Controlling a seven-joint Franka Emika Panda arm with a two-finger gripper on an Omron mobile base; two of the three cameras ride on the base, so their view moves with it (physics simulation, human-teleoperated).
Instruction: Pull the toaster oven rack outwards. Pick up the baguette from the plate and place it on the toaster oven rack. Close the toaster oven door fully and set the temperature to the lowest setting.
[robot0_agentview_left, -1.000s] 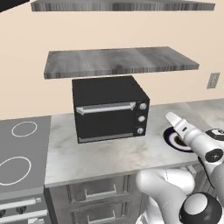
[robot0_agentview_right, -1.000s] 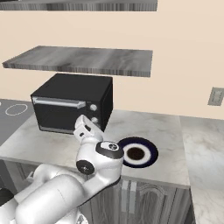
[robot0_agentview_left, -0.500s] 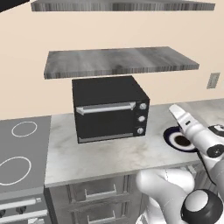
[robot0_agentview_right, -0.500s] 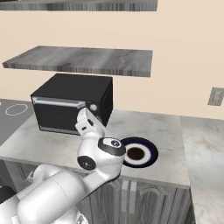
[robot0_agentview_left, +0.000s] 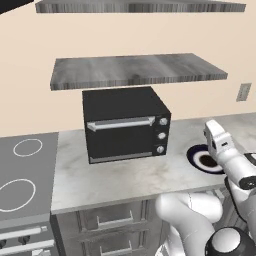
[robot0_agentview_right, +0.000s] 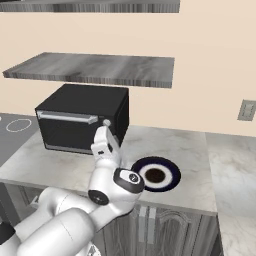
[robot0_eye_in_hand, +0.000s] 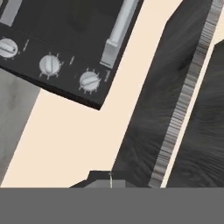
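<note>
The toaster oven door (robot0_agentview_left: 122, 137) is fully shut, its silver bar handle (robot0_agentview_left: 121, 122) along the top edge, so neither the toaster oven rack nor the baguette can be seen; judging by the bare plate (robot0_agentview_left: 202, 160) on the bench (robot0_agentview_left: 125, 177) to the right of the oven, the bread is probably inside. The end effector (robot0_agentview_left: 214, 131) hovers in front and to the left of the plate, well right of the knob column, its fingers pressed together and holding nothing. In the hand view the 3 knobs sit at the upper left, with the temperature (robot0_eye_in_hand: 89, 80) knob nearest the handle end.

What seems left is turning that top knob to its lowest setting. Risks from here:
- The 3 knobs look alike and sit close together, so a slightly low approach could land on the middle knob (robot0_agentview_left: 161, 135) instead
- The hand is rolled relative to the oven front, so a poorly squared contact could slip off the small round knob
- The fingers are together now; arriving without spreading them would only push on the knob or shove the oven back
- Turning the wrong way would raise the setting
</note>
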